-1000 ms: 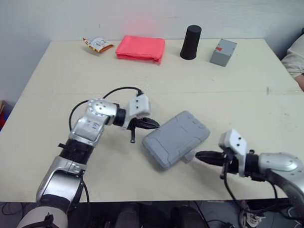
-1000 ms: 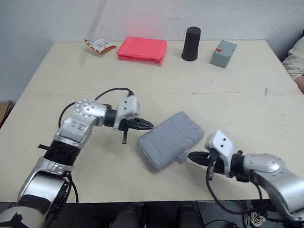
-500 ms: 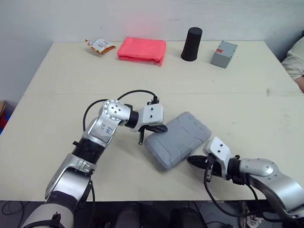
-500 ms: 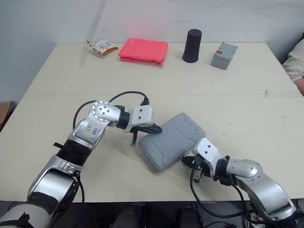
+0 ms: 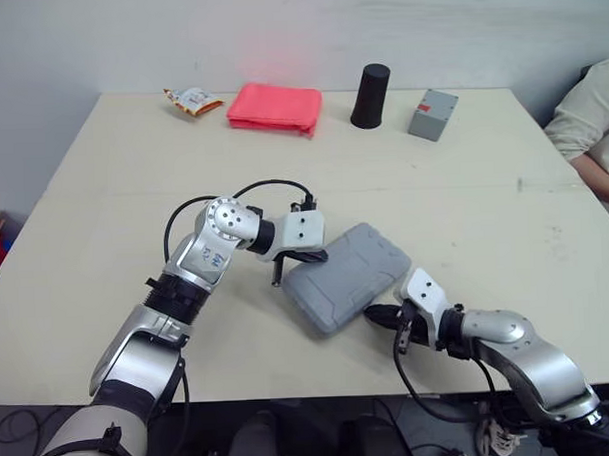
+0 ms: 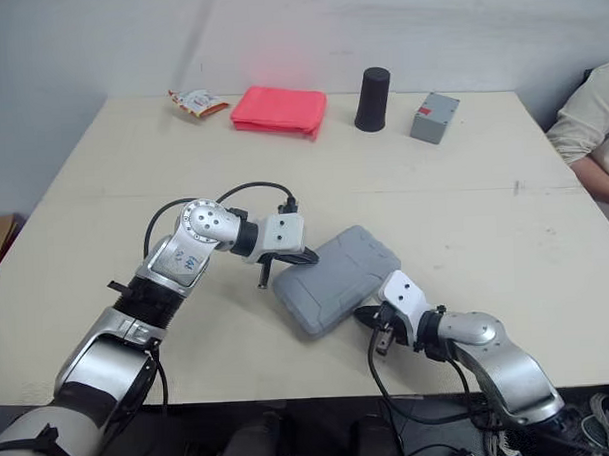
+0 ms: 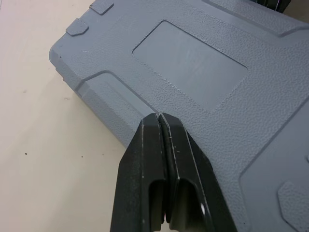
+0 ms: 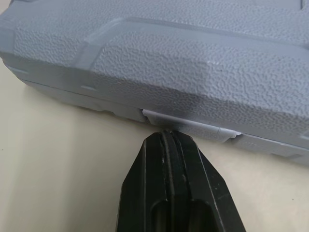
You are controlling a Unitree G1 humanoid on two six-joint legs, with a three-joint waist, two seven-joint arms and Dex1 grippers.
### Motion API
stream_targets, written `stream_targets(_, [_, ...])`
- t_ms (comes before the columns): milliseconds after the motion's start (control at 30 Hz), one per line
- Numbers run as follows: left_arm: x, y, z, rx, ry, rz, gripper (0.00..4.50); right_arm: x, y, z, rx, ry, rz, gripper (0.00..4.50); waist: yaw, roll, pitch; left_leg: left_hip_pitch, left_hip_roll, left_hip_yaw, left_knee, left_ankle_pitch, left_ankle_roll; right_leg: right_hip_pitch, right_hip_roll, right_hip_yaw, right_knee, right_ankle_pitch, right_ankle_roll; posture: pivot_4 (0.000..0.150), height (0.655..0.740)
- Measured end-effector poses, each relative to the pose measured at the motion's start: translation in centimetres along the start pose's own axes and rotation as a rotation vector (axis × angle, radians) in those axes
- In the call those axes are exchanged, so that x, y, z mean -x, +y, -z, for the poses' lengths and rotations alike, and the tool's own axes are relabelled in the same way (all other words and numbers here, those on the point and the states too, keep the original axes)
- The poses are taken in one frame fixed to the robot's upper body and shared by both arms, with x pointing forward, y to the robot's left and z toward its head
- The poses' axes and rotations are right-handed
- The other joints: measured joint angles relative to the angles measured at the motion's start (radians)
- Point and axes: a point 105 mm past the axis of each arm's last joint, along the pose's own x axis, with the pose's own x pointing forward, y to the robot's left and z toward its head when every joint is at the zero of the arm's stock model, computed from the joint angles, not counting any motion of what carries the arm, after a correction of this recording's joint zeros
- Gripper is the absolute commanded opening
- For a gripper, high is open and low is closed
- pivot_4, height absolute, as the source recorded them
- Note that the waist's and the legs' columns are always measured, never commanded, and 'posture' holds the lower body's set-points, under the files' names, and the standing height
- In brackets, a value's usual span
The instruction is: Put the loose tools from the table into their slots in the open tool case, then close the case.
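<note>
Beige table (image 5: pixel 464 212): grey case (image 5: pixel 348 276) between left pincer (image 5: pixel 320 255) and right pincer (image 5: pixel 373 314)

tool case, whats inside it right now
The grey tool case is closed, so its contents are hidden. The left gripper, shut, rests on top of it; the right gripper, shut, points at the front latch.

The shut grey tool case (image 5: pixel 346 277) lay on the table (image 5: pixel 113 185) between the two sets of jaws. The left gripper (image 5: pixel 318 257) met its lid at one long edge, and the right gripper (image 5: pixel 373 313) pointed at the opposite edge. Well beyond the left jaws sat a red cloth (image 5: pixel 274 106), a black cylinder (image 5: pixel 369 83) and a grey box (image 5: pixel 433 114).
</note>
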Motion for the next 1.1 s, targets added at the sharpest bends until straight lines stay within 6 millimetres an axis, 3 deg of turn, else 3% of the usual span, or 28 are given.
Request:
stream_targets(233, [-0.1, 0.1, -0.6, 0.014, -0.027, -0.005, 0.0, 1.5, 0.2, -0.2, 0.05, 0.031, -0.03, 0.04, 0.003, 0.009, -0.006, -0.003, 0.0, 0.0, 0.0, -0.004, 0.005, 0.0, 0.0, 0.0, -0.007, 0.0, 0.0, 0.15, 0.7361])
stream_targets(367, [2.5, -1.0, -0.5, 0.199, -0.107, 0.047, 1.26, 5.4, 0.5, -3.0, 0.104, -0.006, -0.098, 1.48, -0.002, 0.016, -0.001, -0.011, -0.001, 0.0, 0.002, -0.003, 0.006, -0.006, 0.0, 0.0, -0.009, 0.0, 0.0, 0.15, 0.7361])
stream_targets(467, [7.0, -2.4, -0.5, 0.349, -0.188, 0.091, 2.64, 9.3, 0.0, -4.6, 0.092, -0.001, -0.132, 2.94, -0.017, 0.016, 0.006, -0.02, 0.0, 0.0, 0.002, -0.001, 0.005, -0.014, 0.002, -0.002, -0.007, 0.0, 0.001, 0.15, 0.7361])
stream_targets(567, [13.4, -4.5, -0.8, 0.434, -0.229, 0.089, 3.98, 13.4, -0.8, -6.3, 0.076, 0.014, -0.128, 4.44, -0.021, 0.017, 0.01, -0.02, 0.0, 0.0, 0.0, -0.001, 0.006, -0.013, 0.003, -0.002, -0.008, 0.0, 0.0, 0.15, 0.7361])
stream_targets(600, [15.1, -5.0, -0.9, 0.456, -0.236, 0.073, 4.47, 14.5, -1.2, -6.6, 0.07, 0.019, -0.11, 4.5, -0.019, 0.017, 0.01, -0.02, 0.0, 0.0, 0.0, -0.002, 0.006, -0.013, 0.003, -0.003, -0.008, 0.0, 0.0, 0.15, 0.7361])
stream_targets(833, [24.3, -6.4, -2.1, 0.586, -0.296, -0.187, 4.47, 19.9, -3.9, -7.3, 0.082, 0.033, 0.037, 4.5, -0.008, 0.012, 0.015, -0.02, -0.003, -0.001, 0.002, -0.003, 0.012, -0.012, -0.003, 0.0, -0.013, 0.002, 0.004, 0.15, 0.7361])
stream_targets(967, [26.8, -7.5, -1.0, 0.643, -0.26, -0.311, 4.47, 21.2, -5.1, -7.8, 0.116, 0.003, 0.097, 4.5, -0.016, 0.016, 0.018, -0.018, -0.003, 0.0, -0.001, -0.004, 0.005, -0.014, -0.004, 0.002, -0.012, 0.003, 0.002, 0.15, 0.7361])
stream_targets(1100, [26.9, -8.8, 0.4, 0.68, -0.222, -0.328, 4.47, 21.6, -5.9, -8.2, 0.134, -0.016, 0.124, 4.5, -0.017, 0.02, 0.02, -0.019, -0.003, 0.002, -0.011, 0.001, -0.005, -0.02, -0.004, 0.003, -0.012, 0.002, -0.001, 0.15, 0.7361])
